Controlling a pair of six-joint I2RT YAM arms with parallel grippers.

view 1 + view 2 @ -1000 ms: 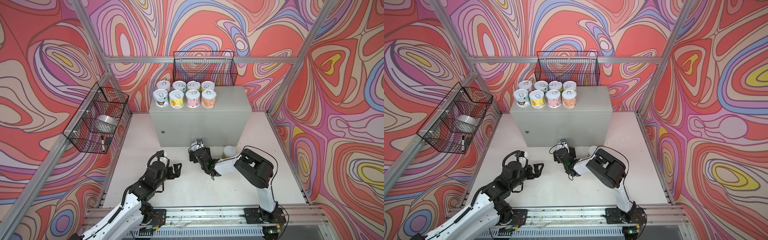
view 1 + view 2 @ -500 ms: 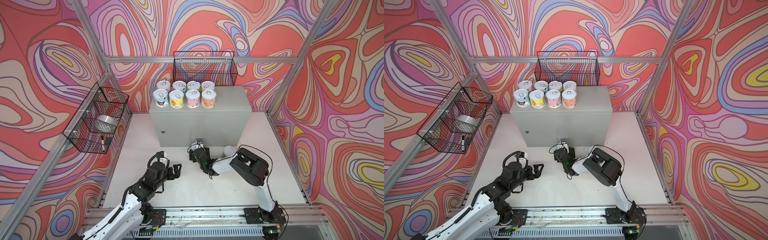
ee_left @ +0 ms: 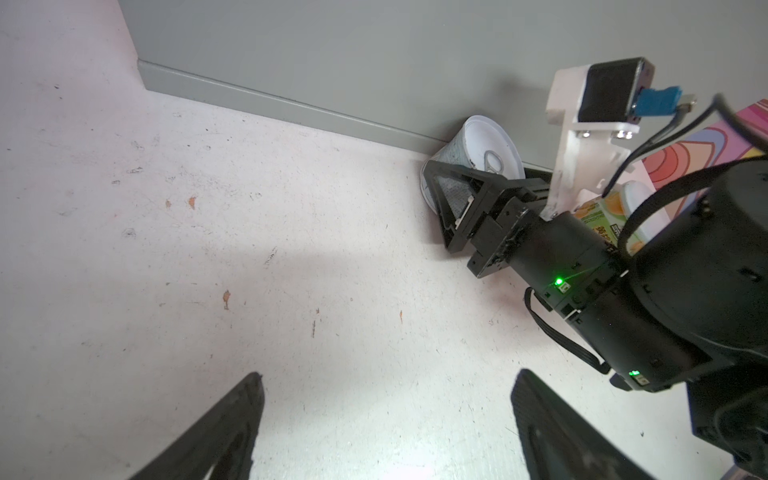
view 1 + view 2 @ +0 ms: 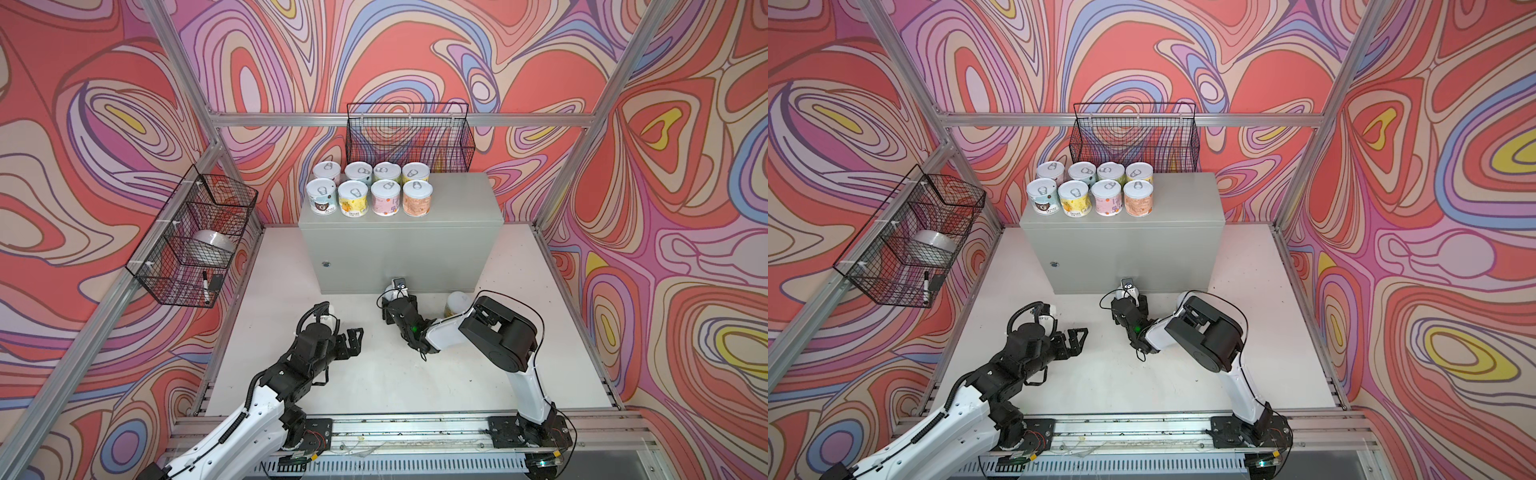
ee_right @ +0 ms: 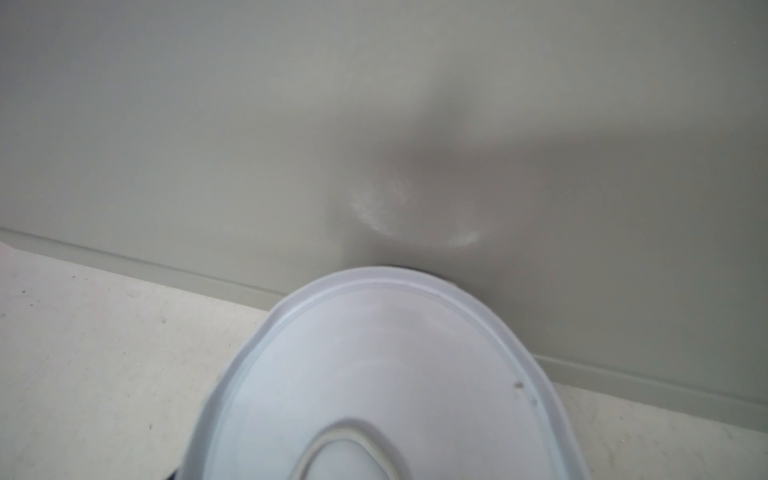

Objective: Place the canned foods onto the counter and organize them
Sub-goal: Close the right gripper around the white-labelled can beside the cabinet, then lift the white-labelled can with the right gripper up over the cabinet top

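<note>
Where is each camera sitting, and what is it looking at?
Top views: high up front, looking down at counter, cans, left arm, right arm.
Left wrist: on left arm, facing table; shows left gripper, right gripper around a can.
Right wrist: on right arm, over that can's lid, facing counter; own gripper nearly hidden.
Shared: both wrist views show that can.

I see counter [image 4: 399,245]: light-grey cabinet | eight pull-tab cans [image 4: 386,198]: upright, two rows of four, left side of its top | pale-labelled can [image 3: 486,141]: on tabletop [image 4: 291,291], against its front | capped green-orange can [image 4: 455,302]: on tabletop, further right.
</note>
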